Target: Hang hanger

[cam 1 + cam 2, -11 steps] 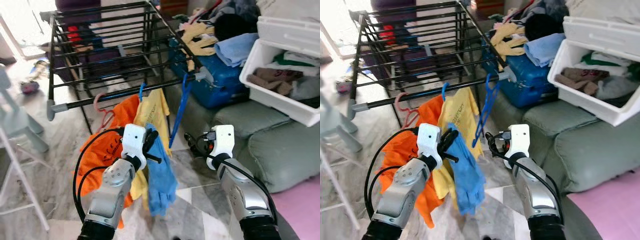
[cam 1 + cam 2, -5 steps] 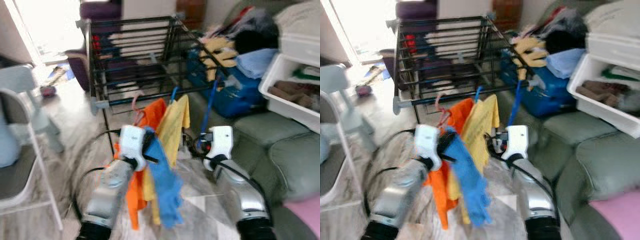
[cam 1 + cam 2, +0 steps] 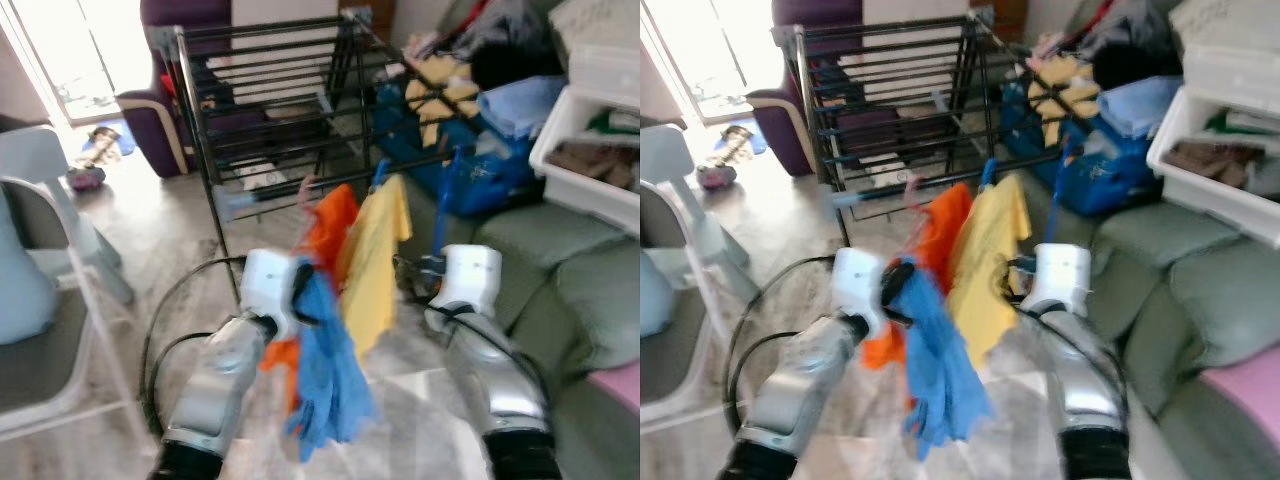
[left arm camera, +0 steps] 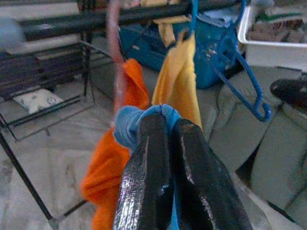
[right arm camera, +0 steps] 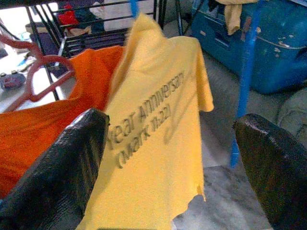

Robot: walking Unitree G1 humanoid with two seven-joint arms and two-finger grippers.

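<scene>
My left gripper is shut on the top of a blue garment that hangs down from its fingers. Just beyond it a black drying rack carries an orange shirt on a pink hanger, a yellow shirt on a blue hook, and an empty blue hanger on its front rail. My right gripper is open, facing the yellow shirt from a short distance, with nothing between its fingers.
A grey chair stands at the left. A green sofa on the right holds a white bin of clothes, a blue case and a heap of laundry. A purple armchair stands behind the rack.
The whole view has shifted, so the camera has moved: the rack now sits further off and the chair has come into view. The blue garment swings in my left gripper.
</scene>
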